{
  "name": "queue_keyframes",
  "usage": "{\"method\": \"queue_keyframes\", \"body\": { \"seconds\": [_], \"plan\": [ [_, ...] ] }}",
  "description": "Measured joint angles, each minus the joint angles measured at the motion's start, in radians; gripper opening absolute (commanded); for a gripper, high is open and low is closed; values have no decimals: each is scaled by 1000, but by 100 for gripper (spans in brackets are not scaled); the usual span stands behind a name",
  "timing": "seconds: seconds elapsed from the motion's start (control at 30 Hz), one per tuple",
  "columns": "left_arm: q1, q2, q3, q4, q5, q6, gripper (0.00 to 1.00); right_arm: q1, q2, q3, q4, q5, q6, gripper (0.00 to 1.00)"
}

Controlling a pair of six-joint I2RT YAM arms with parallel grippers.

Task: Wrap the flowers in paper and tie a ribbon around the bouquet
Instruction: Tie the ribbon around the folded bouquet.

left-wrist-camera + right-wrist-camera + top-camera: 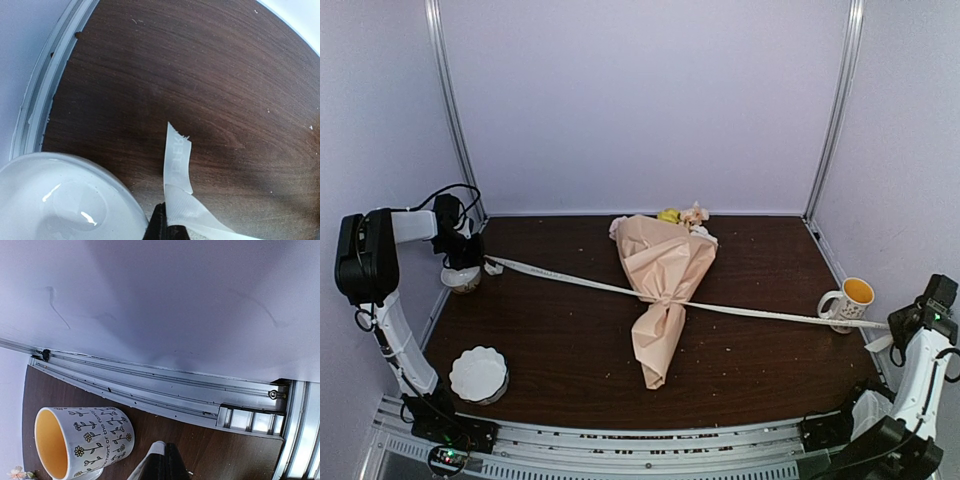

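Bouquet (663,290): lying mid-tabletop (570,340); long axis far-to-near; flowers (680,215) toward the back wall, pointed tail toward the near edge, slightly left.
Ribbon (570,278): tied round the bouquet's waist; stretched in one slanting line from far left to near right.
Left claw (165,227): closed, pinching the ribbon's left end; at the left edge, over a bowl (60,200).
Right claw (165,462): closed, gripping the ribbon's right end; at the right edge, just beside the mug (82,442).
Second bowl (478,375): near-left corner, well apart from the bouquet.
Room: bare wood shows on both sides of the bouquet; walls close behind and at both sides.
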Motion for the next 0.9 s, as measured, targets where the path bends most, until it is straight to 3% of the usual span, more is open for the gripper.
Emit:
{"method": "queue_keyframes", "body": {
  "seconds": [0.23, 0.33, 0.5, 0.67, 0.9],
  "plan": [
    [0, 0, 0, 3, 0, -1, 0, 3, 8, 16, 5, -27, -16, 0],
    [-15, 0, -2, 26, -35, -4, 0, 74, 27, 40, 59, -77, -26, 0],
    [-163, -16, 0, 92, -134, 5, 0, 357, 74, 144, 158, -39, -24, 0],
    [-370, -85, 1, 129, -112, 15, 0, 639, 80, 169, 193, 35, -5, 0],
    [-521, -223, 67, 107, -78, 83, 0, 1028, 214, 259, 238, 95, -10, 0]
  ]
}}
